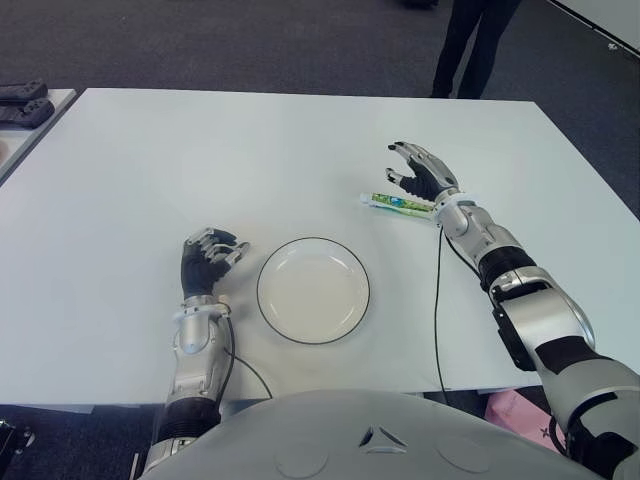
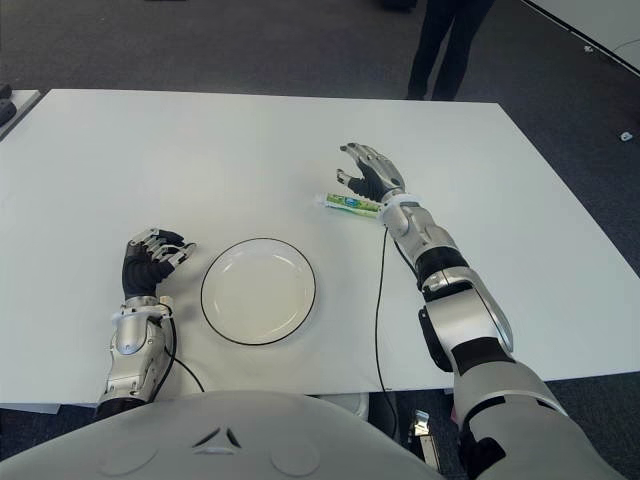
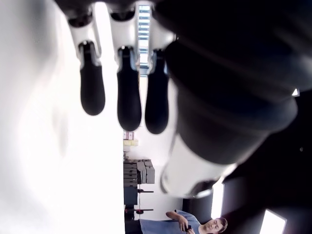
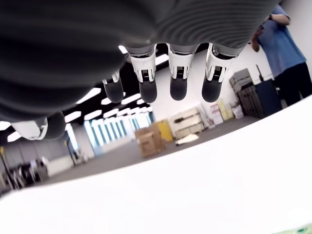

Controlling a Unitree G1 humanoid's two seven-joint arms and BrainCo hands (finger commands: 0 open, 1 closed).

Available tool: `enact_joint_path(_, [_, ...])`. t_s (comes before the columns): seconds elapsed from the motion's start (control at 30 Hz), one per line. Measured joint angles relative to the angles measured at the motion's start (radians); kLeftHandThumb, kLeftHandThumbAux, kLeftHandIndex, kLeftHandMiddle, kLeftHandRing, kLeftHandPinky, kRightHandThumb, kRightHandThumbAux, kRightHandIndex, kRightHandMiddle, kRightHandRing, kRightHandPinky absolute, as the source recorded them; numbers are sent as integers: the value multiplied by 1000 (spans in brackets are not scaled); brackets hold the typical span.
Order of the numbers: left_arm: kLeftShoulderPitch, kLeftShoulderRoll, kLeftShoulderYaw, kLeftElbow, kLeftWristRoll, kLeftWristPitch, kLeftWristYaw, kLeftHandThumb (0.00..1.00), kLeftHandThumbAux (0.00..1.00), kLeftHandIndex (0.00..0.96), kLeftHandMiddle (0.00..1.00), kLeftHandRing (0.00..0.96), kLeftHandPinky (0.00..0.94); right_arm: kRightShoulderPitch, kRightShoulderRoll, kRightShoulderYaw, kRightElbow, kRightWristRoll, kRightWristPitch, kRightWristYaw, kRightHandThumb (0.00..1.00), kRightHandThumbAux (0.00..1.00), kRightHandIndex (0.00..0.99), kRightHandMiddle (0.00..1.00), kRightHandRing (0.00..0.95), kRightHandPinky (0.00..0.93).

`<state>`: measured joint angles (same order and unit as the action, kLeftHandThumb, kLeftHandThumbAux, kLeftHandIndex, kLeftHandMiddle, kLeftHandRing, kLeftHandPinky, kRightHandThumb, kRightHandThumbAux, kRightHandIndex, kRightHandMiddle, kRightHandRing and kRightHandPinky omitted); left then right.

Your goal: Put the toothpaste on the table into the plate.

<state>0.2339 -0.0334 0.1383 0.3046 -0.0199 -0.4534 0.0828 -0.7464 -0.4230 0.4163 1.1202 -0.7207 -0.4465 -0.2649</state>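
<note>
Toothpaste [image 1: 398,204] flat on the white table [image 1: 200,160], lying roughly crosswise, right of the plate [image 1: 313,290] and a little farther back. Not touching the plate; clear gap of bare table between the 2. Green and white tube, cap end toward the plate side.

Right hand [image 1: 420,170] directly at the toothpaste, over its right end, wrist just beside the tube. Fingers [image 4: 178,83] spread and only slightly curved, holding nothing. Right wrist view: 4 fingertips hanging apart above the table surface, thumb off to one side, nothing between them. Contact with the tube: cannot tell from the eye views. Cable [image 1: 436,300] running from the right forearm back toward the near table edge.

Left hand [image 1: 207,258] just left of the plate, near but apart from its rim. Fingers [image 3: 129,97] curled inward, empty. Left wrist view: 3 dark fingertips bent close together beside the table surface, nothing gripped.

Plate round, white, dark rim line, sitting near the front edge of the table, between the 2 hands, with nothing in it.

Person's legs [image 1: 476,45] standing on the dark floor beyond the far edge of the table, right of centre. 2 dark objects [image 1: 22,100] on another surface at the far left.
</note>
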Motion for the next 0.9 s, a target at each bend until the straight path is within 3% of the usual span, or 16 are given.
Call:
enact_joint_path(0.37, [13,-3,0,-17,-2,10,2,88,998,562,521,530,520,-82,38,115,126,-60,39,-3,572,156,0,0,0,0])
enact_joint_path(0.9, [29,-4,0,-26,-2,0,2,106,998,544,505,518,516,-87,62,206,202,-100,53,28,571,146,0,0,0,0])
